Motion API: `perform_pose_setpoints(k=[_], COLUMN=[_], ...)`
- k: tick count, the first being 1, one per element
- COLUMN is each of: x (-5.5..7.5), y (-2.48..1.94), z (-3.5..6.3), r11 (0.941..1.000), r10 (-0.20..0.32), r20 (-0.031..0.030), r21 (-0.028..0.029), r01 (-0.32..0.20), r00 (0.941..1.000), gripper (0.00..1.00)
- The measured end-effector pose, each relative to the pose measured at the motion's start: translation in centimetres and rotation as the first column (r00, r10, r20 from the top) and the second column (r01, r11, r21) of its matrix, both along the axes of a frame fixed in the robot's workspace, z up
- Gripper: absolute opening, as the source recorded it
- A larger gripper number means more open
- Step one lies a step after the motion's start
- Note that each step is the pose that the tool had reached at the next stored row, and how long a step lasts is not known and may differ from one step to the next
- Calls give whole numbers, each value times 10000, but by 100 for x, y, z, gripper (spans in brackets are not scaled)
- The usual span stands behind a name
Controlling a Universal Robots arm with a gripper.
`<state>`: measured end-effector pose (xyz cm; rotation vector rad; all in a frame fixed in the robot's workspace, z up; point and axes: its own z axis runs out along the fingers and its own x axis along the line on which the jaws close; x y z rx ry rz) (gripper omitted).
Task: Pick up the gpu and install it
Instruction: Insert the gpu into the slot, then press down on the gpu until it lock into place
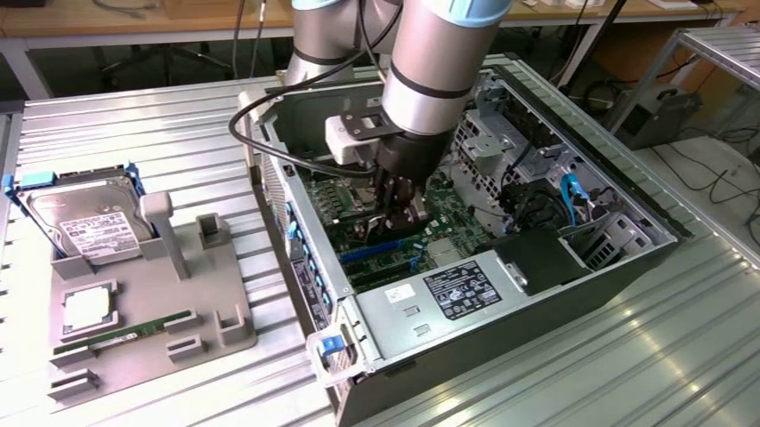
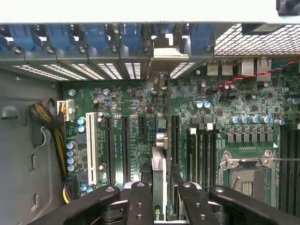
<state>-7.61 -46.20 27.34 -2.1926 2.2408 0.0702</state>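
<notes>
Reaching down into the open computer case [image 1: 499, 267], the gripper [image 1: 398, 218] has its fingers [image 2: 140, 201] clamped on the gpu [image 2: 159, 178], which stands on edge over the motherboard [image 2: 140, 108] between the expansion slots, its silver bracket toward the case's rear wall. On the worktop [image 1: 665, 356], a grey fixture [image 1: 178, 294] beside the case carries the hard drive [image 1: 84, 222] and memory stick [image 1: 131, 334].
</notes>
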Motion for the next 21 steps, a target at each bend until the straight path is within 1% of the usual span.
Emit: perform_pose_setpoints(k=[3, 7, 11, 16, 21], x=[-1, -4, -21, -23, -23], y=[0, 0, -7, -8, -8], z=[-6, -7, -8, -11, -42], r11=[10000, 10000, 10000, 10000, 10000], r10=[-2, -1, 1, 2, 92], r20=[-21, -82, -111, -115, -114], r21=[0, 2, 2, 1, 1], r01=[2, 1, -1, -2, -92], r00=[10000, 10000, 9999, 9999, 9999], gripper=[26, 26, 26, 26, 26])
